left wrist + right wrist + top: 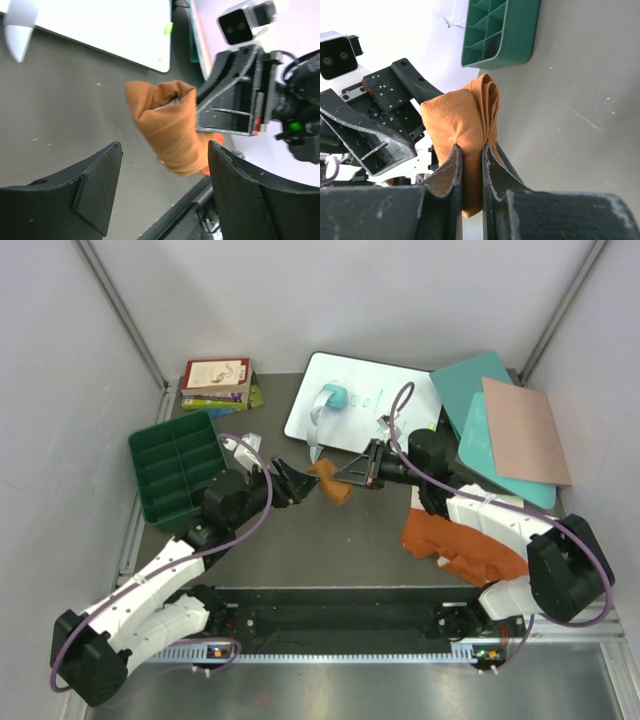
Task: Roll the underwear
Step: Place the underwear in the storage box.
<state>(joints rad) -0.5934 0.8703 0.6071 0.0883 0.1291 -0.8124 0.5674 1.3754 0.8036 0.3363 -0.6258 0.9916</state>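
By left claw (165, 150): mustard-tan underwear (167, 127), axis diagonal (right claw (471, 150) pinching).

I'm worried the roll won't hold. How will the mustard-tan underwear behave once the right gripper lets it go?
Likely soft and light: the right gripper pinches the mustard-tan underwear nearly flat. It may loosen, since its folded layers show nothing tying them. A lumpy bundle, it probably won't roll far.

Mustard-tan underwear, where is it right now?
The mustard-tan underwear is mid-table in the top view, bunched and pinched in the right tool, the open left tool just left of it and the whiteboard behind.
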